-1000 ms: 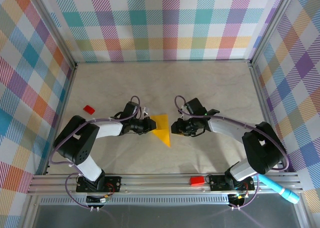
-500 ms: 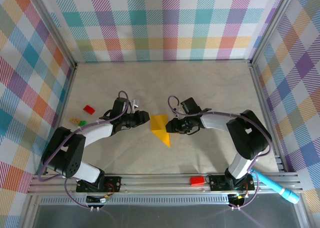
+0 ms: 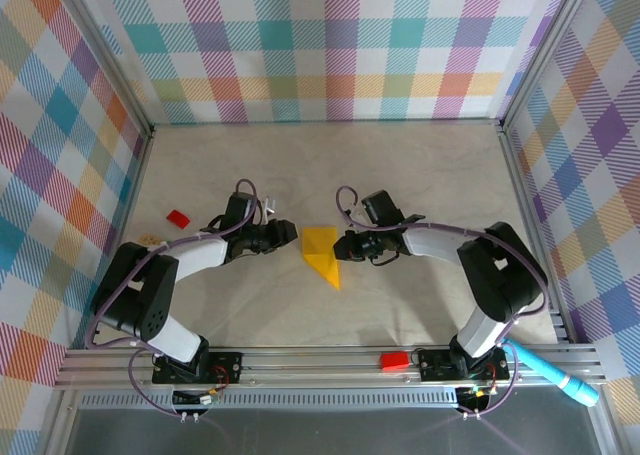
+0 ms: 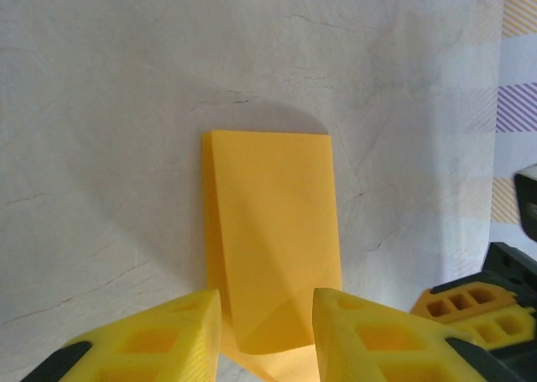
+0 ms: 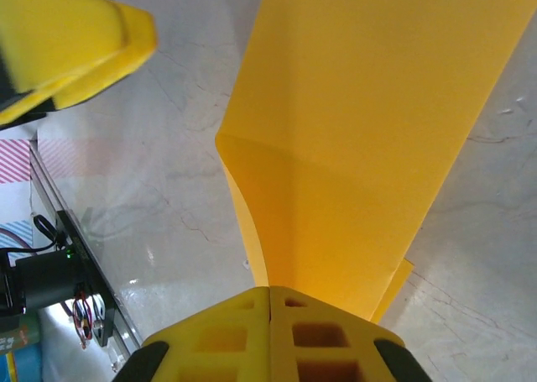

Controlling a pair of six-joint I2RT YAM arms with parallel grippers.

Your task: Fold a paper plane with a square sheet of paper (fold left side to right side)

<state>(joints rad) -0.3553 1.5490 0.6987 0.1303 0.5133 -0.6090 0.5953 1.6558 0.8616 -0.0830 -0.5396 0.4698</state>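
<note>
Near rail: red block (image 3: 394,360), light blue pen (image 3: 560,378). Table (image 3: 420,175): pale, marbled. Mid-table: folded yellow-orange sheet of paper (image 3: 321,253). Right end effector (image 3: 341,247) clenched on its right edge. Left end effector (image 3: 292,233) released, just beside its left edge. Far left: second red block (image 3: 178,218). Beyond: plaid walls (image 3: 330,45).

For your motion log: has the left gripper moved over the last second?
Yes. The left gripper drew back from the paper, up-left toward the red block.

One folded paper (image 3: 320,256), two red blocks (image 3: 178,218), perhaps one pen (image 3: 560,377)
</note>
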